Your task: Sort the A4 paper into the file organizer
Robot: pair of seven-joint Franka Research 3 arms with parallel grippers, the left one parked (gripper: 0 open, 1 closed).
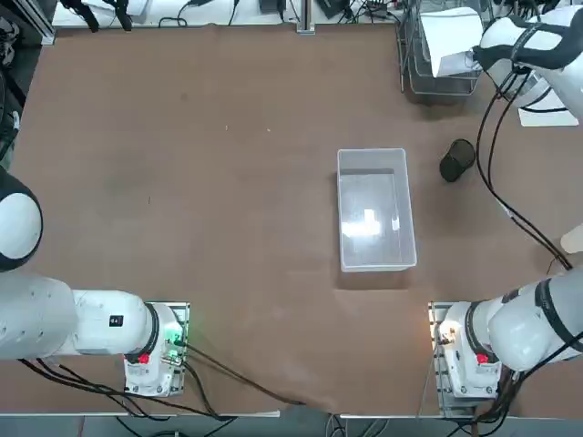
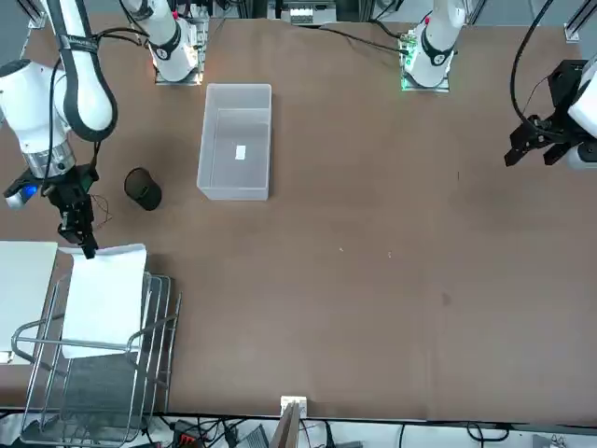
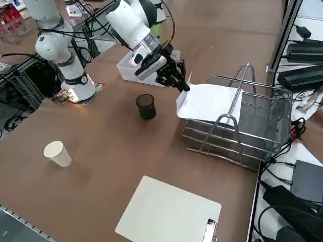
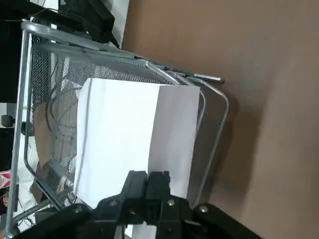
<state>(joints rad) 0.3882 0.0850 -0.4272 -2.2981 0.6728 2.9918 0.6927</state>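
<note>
The A4 paper (image 3: 209, 102) is a plain white sheet, and my right gripper (image 3: 184, 85) is shut on its near edge. Most of the sheet reaches over the top tier of the file organizer (image 3: 262, 126), a silver wire-mesh rack at the table's far right corner. In the wrist view the black fingers (image 4: 134, 181) pinch the paper (image 4: 134, 134) with the mesh organizer (image 4: 50, 64) under it. From the front, the gripper (image 2: 86, 245) sits at the paper's (image 2: 103, 299) edge, just outside the rack (image 2: 93, 411). Overhead, the paper (image 1: 453, 38) lies across the organizer (image 1: 437, 86).
A clear plastic bin (image 1: 374, 211) stands mid-table. A black mesh cup (image 1: 456, 160) sits close to the rack. A paper cup (image 3: 57, 153) and a white clipboard (image 3: 166, 212) lie toward the right edge. Cables run behind the rack.
</note>
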